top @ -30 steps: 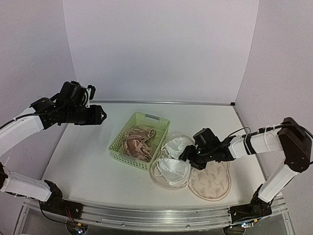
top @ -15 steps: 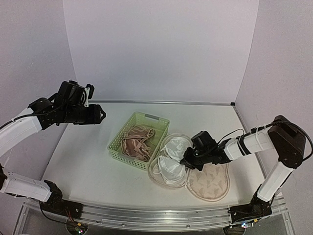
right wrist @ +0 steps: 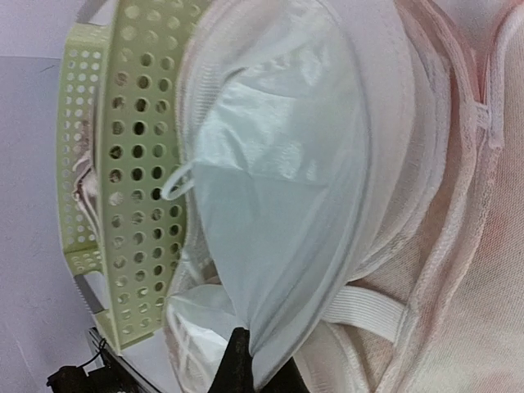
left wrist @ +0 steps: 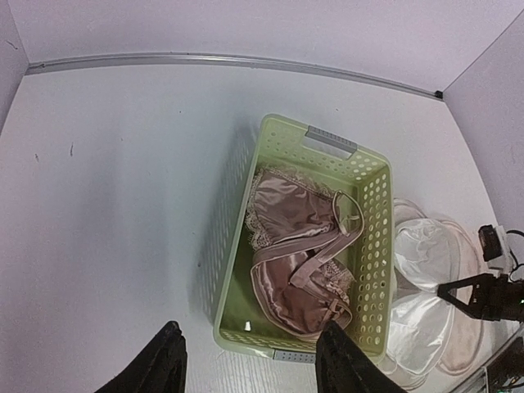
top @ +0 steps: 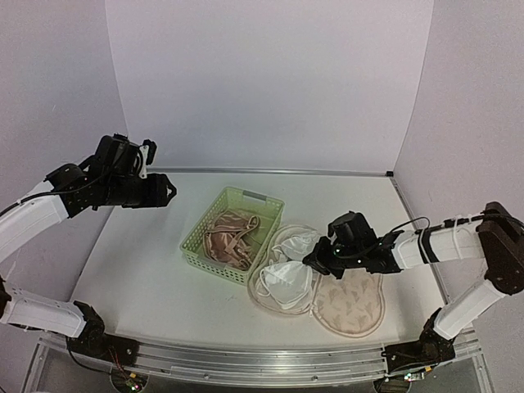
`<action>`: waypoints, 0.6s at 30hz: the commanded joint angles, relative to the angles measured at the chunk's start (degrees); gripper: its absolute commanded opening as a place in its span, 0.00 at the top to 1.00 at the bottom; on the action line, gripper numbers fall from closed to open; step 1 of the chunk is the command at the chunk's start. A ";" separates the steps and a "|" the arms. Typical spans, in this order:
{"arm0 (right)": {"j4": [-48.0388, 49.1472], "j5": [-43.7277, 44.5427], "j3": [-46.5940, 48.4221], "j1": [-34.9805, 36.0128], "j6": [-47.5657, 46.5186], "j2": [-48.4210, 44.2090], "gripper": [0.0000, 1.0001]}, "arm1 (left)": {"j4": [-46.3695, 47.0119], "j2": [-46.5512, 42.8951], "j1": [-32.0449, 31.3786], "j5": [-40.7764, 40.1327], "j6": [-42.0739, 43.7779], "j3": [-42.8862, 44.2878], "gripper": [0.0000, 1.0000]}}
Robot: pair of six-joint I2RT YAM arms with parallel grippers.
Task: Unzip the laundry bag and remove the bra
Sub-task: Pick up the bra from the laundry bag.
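The laundry bag [top: 354, 304] lies open at the front right of the table, its patterned lid folded out to the right and its plain lining [right wrist: 483, 278] exposed. A white bra [top: 286, 278] sits in the open half. My right gripper [top: 316, 260] is shut on the edge of one white cup [right wrist: 286, 164], and the fabric bunches between its fingertips [right wrist: 239, 360]. My left gripper [top: 168, 193] hangs open high over the left of the table. In its wrist view, the black fingers [left wrist: 172, 352] frame the near end of the basket.
A light green lattice basket [top: 246, 196] stands left of the bag and touches it, with a pink satin and lace bra [left wrist: 303, 246] inside. The table's back rail [left wrist: 246, 59] and the side walls bound the space.
My right gripper has shut on the white bra's cup, and the cup has risen slightly and bunched. The left arm has barely moved.
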 commanded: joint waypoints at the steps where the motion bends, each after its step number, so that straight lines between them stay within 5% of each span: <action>1: 2.18 1.28 0.00 -0.10 -0.43 -6.11 1.00 | 1.72 -1.63 -0.20 -0.40 0.39 1.60 0.46; 18: -5.55 5.47 8.86 -0.10 -5.72 -18.03 1.00 | 1.81 -2.88 -0.20 -0.57 0.12 0.58 0.46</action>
